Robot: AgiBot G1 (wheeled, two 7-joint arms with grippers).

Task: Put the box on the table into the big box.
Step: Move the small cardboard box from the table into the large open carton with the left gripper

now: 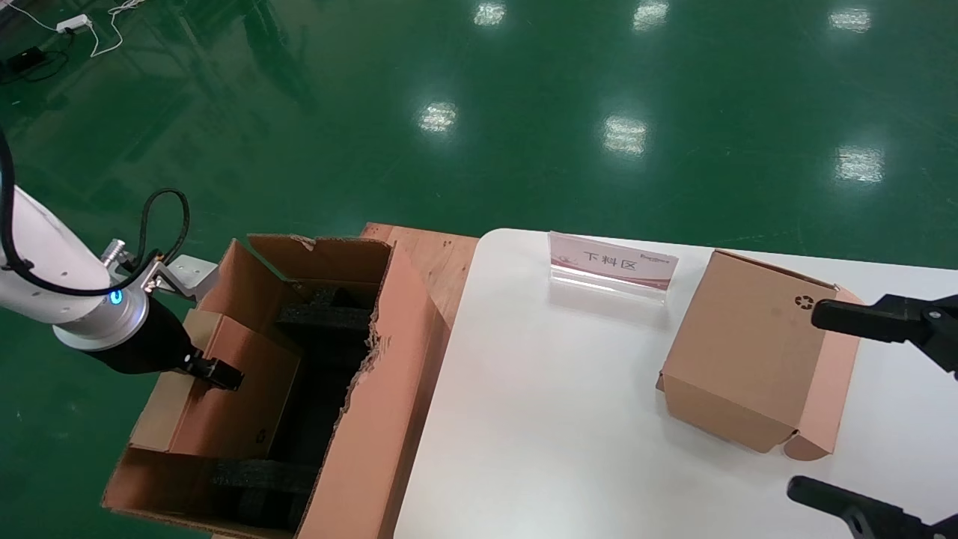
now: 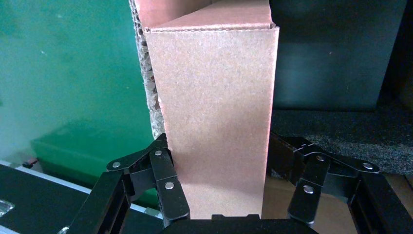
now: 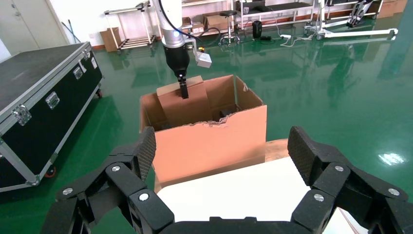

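Both fingers of the left end effector (image 2: 216, 195) were clamped on the box (image 1: 217, 389), held upright inside the big box (image 1: 367, 419). Release was best delayed until it was lowered onto the foam (image 1: 258, 486). The right end effector (image 1: 891, 408) was held wide open, empty, over the tabletop (image 1: 546, 419).

cube-like box (image 1: 756, 352) beside sign (image 1: 612, 263) | black flight case (image 3: 34, 97) on green floor (image 1: 524, 112)

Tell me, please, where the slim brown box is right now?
In the head view, the slim box stands on edge inside the big box, against its left wall, gripped by the left end effector.
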